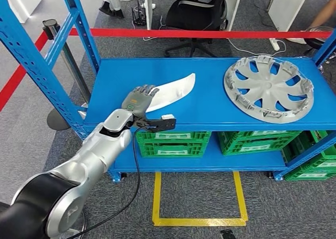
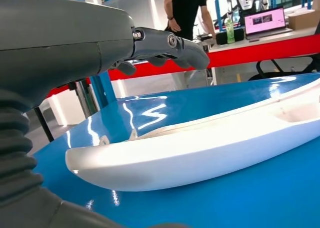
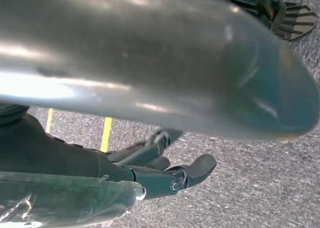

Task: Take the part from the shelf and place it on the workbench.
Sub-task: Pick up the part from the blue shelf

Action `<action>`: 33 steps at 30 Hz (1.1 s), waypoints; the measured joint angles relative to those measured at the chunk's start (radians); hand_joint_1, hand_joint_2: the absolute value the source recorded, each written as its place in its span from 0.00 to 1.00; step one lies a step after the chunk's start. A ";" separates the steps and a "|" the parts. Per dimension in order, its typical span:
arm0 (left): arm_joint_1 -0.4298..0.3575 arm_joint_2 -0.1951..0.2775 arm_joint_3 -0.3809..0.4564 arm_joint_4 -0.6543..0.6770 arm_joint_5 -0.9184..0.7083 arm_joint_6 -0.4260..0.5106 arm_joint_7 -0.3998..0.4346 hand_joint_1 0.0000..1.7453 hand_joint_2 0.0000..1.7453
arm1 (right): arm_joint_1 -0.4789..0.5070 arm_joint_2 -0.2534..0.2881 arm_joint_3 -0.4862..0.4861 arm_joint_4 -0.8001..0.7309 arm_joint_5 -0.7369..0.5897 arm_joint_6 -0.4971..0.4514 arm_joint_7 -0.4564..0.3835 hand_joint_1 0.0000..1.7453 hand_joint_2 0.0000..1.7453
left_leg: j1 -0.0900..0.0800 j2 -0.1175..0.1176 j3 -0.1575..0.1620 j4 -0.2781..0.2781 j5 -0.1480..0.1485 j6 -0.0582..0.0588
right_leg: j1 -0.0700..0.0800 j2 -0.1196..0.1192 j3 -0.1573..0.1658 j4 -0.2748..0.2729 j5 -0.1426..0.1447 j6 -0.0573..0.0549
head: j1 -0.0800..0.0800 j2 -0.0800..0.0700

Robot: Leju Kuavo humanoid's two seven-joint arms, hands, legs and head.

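The long white curved plastic part (image 1: 174, 90) lies flat on the blue metal shelf (image 1: 210, 105). The left robot hand (image 1: 139, 99) hovers over its near end (fingers (image 2: 177, 45) spread, holding nothing). The right robot hand (image 3: 166, 170) hangs loose above grey carpet, empty.

You had grey carpet (image 1: 190, 197) underfoot, marked with a yellow tape rectangle (image 1: 200, 220); the blue shelf (image 1: 213, 105) stood ahead on perforated blue uprights (image 1: 38, 65), with green crates (image 1: 173, 143) stowed on its lower level; a red barrier belt (image 1: 206, 33) ran behind it from a dark stanchion post (image 1: 50, 26); beyond that stood a black office chair (image 1: 196, 16); farther back, a person (image 2: 185, 10) stood by a table holding an open laptop (image 2: 266, 21) under bright light.
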 joint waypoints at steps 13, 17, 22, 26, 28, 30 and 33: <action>-0.001 0.006 0.000 0.011 0.000 -0.061 0.029 0.00 1.00 | -0.009 0.000 0.000 0.000 0.006 0.001 0.003 0.00 0.00 | -0.001 0.001 -0.001 0.001 0.003 0.006 | -0.002 0.000 0.000 -0.003 0.003 0.029 | -0.001 0.000; -0.001 0.013 0.000 0.019 0.001 -0.069 0.036 0.00 1.00 | -0.009 -0.001 0.000 0.000 0.006 0.001 0.004 0.00 0.00 | 0.000 0.001 -0.001 0.001 0.004 0.004 | -0.001 0.000 -0.001 -0.002 0.003 0.029 | -0.001 0.000; 0.002 0.026 0.004 0.030 0.004 -0.075 0.050 0.00 1.00 | -0.009 -0.001 0.000 0.000 0.006 0.001 0.004 0.00 0.00 | 0.000 0.001 -0.001 0.001 0.004 0.004 | -0.001 0.000 -0.001 -0.001 0.003 0.028 | -0.001 0.000; 0.007 0.036 0.006 0.038 0.007 -0.078 0.054 0.00 1.00 | -0.009 -0.001 0.000 0.000 0.006 0.001 0.004 0.00 0.00 | 0.000 0.001 -0.001 0.001 0.004 0.004 | -0.001 0.000 -0.001 -0.001 0.003 0.028 | 0.000 0.000; 0.008 0.039 0.006 0.041 0.007 -0.079 0.056 0.00 1.00 | -0.009 -0.001 0.000 0.000 0.006 0.000 0.004 0.00 0.00 | 0.000 0.001 -0.001 0.001 0.004 0.004 | -0.001 0.000 -0.001 -0.001 0.003 0.028 | -0.001 0.000; 0.010 0.042 0.008 0.044 0.007 -0.080 0.060 0.00 1.00 | -0.008 -0.001 0.000 0.000 0.006 0.000 0.004 0.00 0.00 | 0.000 0.001 -0.001 0.001 0.004 0.004 | -0.001 0.000 -0.001 -0.001 0.003 0.028 | -0.001 0.000; 0.013 0.045 0.013 0.046 0.006 -0.080 0.065 0.00 1.00 | -0.008 -0.001 0.000 0.000 0.006 0.000 0.004 0.00 0.00 | 0.000 0.001 -0.001 0.001 0.004 0.004 | -0.001 0.000 -0.001 -0.001 0.003 0.028 | -0.001 0.000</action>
